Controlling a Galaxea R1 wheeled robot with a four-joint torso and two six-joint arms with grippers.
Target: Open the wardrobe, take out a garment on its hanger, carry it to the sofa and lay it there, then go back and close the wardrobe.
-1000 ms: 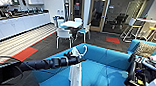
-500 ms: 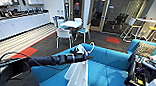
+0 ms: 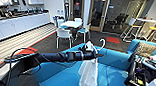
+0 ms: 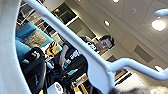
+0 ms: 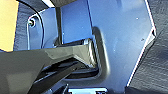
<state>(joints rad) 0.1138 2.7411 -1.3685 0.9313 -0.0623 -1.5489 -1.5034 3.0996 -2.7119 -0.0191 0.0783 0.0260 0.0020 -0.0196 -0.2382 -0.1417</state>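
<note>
Head view, left hand [image 3: 93,54] gripping hanger [image 3: 102,43], white garment [image 3: 89,74] dangling over blue sofa [image 3: 113,59], right hand's grip unreadable.

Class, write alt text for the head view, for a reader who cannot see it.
The robot's left arm reaches out over a bright blue sofa, its left gripper holding a pale hanger from which a white T-shirt hangs above the seat. Behind are white chairs around a table and a long kitchen counter.

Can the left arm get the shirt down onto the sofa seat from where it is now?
Probably yes: the left pincer holds the hanger out over the sofa, the garment hanging above bare blue seat.
</note>
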